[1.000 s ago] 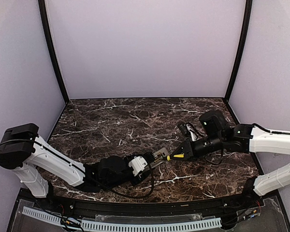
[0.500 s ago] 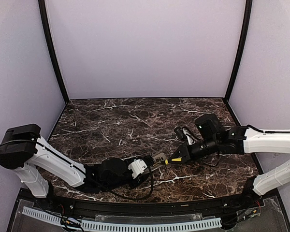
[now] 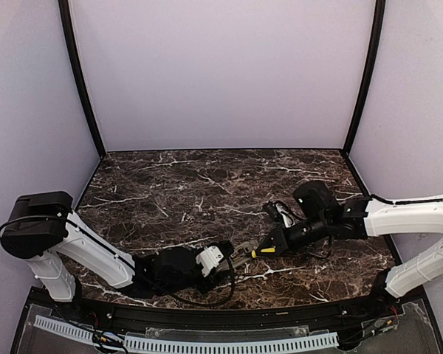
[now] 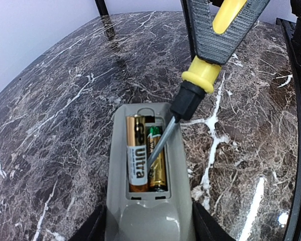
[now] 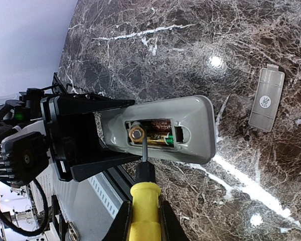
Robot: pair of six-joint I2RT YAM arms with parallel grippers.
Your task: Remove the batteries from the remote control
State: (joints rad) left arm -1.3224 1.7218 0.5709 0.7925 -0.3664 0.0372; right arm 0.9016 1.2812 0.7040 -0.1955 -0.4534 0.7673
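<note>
My left gripper (image 4: 149, 232) is shut on the grey remote control (image 4: 118, 150), with its open battery bay facing up. Two gold batteries (image 4: 137, 153) lie side by side in the bay; the one marked "Ultra" sits higher. My right gripper (image 5: 143, 217) is shut on the yellow-handled screwdriver (image 5: 144, 201). Its metal shaft (image 4: 159, 140) reaches into the bay between the batteries. In the right wrist view the tip touches the raised gold end of one battery (image 5: 137, 133). In the top view the remote (image 3: 241, 259) sits between the left gripper (image 3: 225, 263) and the right gripper (image 3: 279, 242).
The small flat grey battery cover (image 5: 267, 99) lies on the dark marble table (image 3: 177, 192) beyond the remote's end. The table's near edge and black frame (image 5: 98, 196) are close under the remote. Lilac walls enclose the table.
Both grippers have moved down together. The screwdriver tip has stayed at the remote's battery bay.
</note>
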